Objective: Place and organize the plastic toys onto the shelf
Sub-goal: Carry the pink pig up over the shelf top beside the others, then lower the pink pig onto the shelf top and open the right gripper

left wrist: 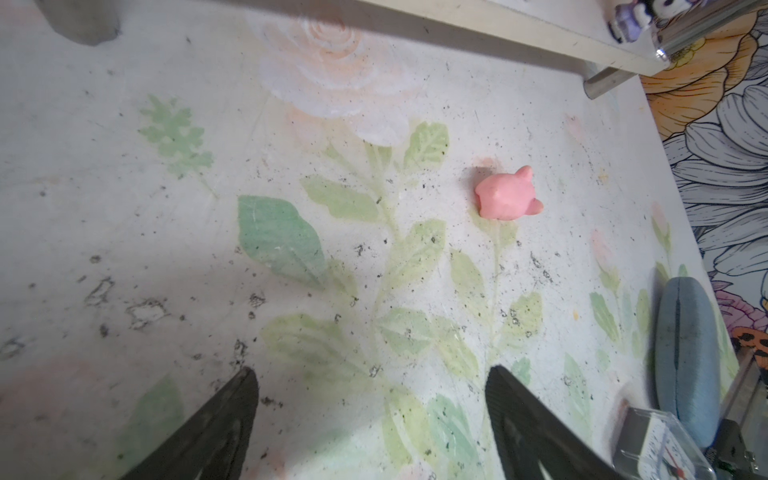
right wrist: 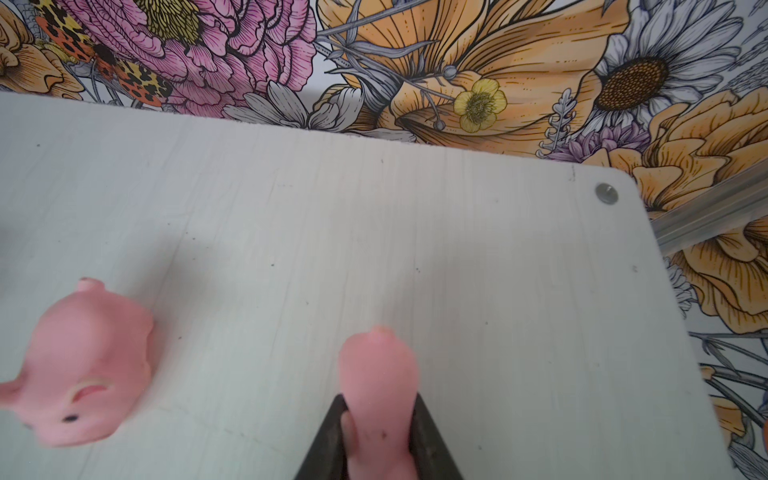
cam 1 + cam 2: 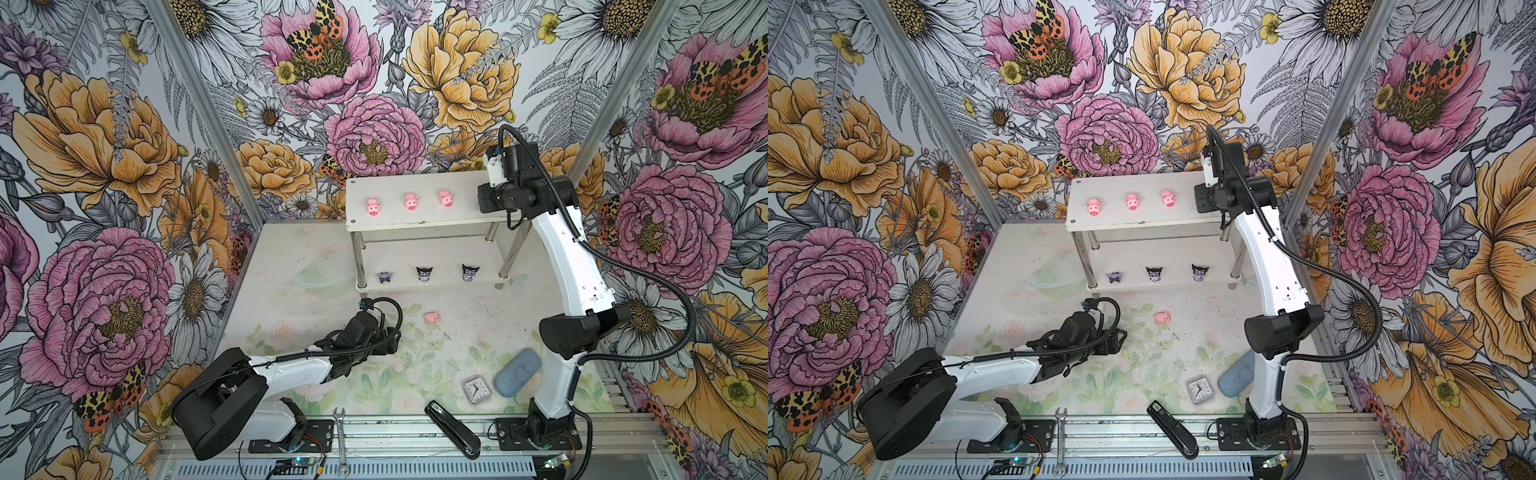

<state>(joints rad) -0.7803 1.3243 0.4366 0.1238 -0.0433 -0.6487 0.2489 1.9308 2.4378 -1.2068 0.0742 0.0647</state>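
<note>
Right end effector [image 2: 378, 409]: grips a small pink soft-plastic pig [image 2: 378, 370], one dark finger pressed to each flank. Hangs low over the top tier of the white two-tier rectangular shelf [image 2: 457, 228] with chrome tube legs, toward the tier's right end and its corner screw [image 2: 606, 193]. Cannot tell whether the gripped pig touches the board.

Top tier, in both top views: carries three more pink pigs upright in a spaced row, snouts toward the front edge. These are the left pig [image 3: 372, 206] [image 3: 1093, 206], the middle pig [image 3: 410, 201] [image 3: 1132, 201] and the right pig [image 3: 445, 198] [image 3: 1168, 198]. In the right wrist view the right pig [image 2: 83, 365] stands near the gripped one, not touching it.

Lower tier: holds three tiny black, purple and white figurines with pointed black ears in a row near the front edge: left figurine [image 3: 385, 277], middle figurine [image 3: 424, 274], right figurine [image 3: 470, 272].

Left end effector [image 1: 372, 399] [image 3: 392, 338]: gapes wide with nothing between the fingers, low over the flower-printed tabletop [image 1: 124, 208], in front of the shelf.

Loose pink pig [image 3: 432, 317] [image 1: 505, 195]: lies tipped over on the tabletop, between the left end effector and the shelf's lower tier, touching neither.

Near the tabletop's front edge: small square clear-cased clock [image 3: 477, 389], black stapler [image 3: 453, 430], blue-grey oval case [image 3: 516, 372], metal wrench [image 3: 340, 440].
</note>
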